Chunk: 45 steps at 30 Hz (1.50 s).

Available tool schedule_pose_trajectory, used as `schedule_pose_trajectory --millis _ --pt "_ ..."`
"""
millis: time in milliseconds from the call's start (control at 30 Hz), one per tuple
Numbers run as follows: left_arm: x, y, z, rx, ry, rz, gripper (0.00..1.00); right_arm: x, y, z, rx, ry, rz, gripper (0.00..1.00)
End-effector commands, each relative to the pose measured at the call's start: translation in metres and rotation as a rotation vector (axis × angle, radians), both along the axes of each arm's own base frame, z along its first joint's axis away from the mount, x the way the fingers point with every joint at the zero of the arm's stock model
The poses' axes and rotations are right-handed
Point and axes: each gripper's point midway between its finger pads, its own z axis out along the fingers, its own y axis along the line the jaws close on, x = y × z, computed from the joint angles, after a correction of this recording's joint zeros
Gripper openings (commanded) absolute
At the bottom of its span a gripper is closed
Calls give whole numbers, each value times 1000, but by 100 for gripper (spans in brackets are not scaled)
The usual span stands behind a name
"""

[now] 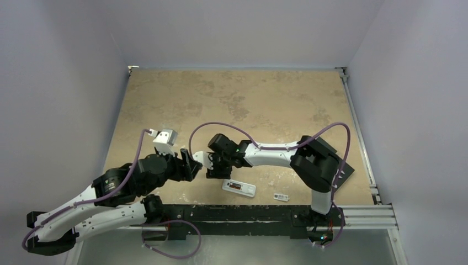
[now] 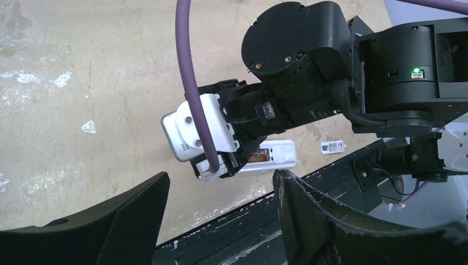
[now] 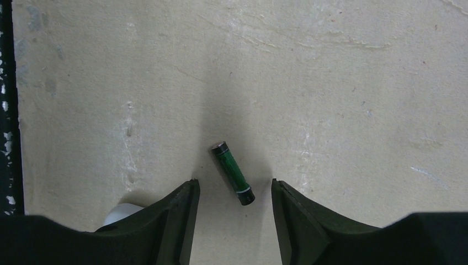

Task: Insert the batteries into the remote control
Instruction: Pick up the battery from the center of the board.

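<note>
a: where do we have the right gripper (image 3: 233, 183)?
b: low over the tan table (image 3: 342, 88), its jaws apart. we see one battery (image 3: 230, 165) lying flat on the table between the two fingertips (image 3: 185, 199). it is dark green with a metal cap at the far end, and it sits a little askew across the gap. neither finger touches it, so we are grasping nothing there.
a: and the left gripper (image 2: 221, 179)?
b: released as well. its black fingers (image 2: 138, 215) stand wide, with the right gripper, part of the remote control, table and the black rail (image 2: 232, 234) at the near edge in view between them. from above we see it just left of the right gripper, the two almost nose to nose.
a: where is the remote control (image 1: 239, 187)?
b: flat on the table close to the near edge, just right of the right gripper. the left wrist view shows it partly behind the right arm's wrist (image 2: 309, 61), with an orange-brown patch at the end next to that wrist.
a: anything else down there?
b: a small white cover piece (image 1: 281, 196) lies to the right of the remote control, apart from it. in the right wrist view a pale rounded shape (image 3: 122, 211) peeks from behind one finger; we cannot tell what it is.
</note>
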Motion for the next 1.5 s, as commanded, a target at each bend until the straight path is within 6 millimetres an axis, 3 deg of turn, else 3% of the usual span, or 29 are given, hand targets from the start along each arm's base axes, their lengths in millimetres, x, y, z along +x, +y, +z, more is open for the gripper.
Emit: schedule_pose_trajectory --millis 0,867,1200,1467 --pt "3 -7 2 -5 -18 -13 69 10 17 12 53 -21 15 58" --pt "4 -9 -2 10 -7 -11 69 -9 -28 -30 -81 160 -109 39" --pt "5 -10 -3 17 -2 -9 69 -15 -32 -28 -70 189 -148 18" --pt "5 -10 -4 21 2 -4 69 -14 -23 -2 16 187 -178 3"
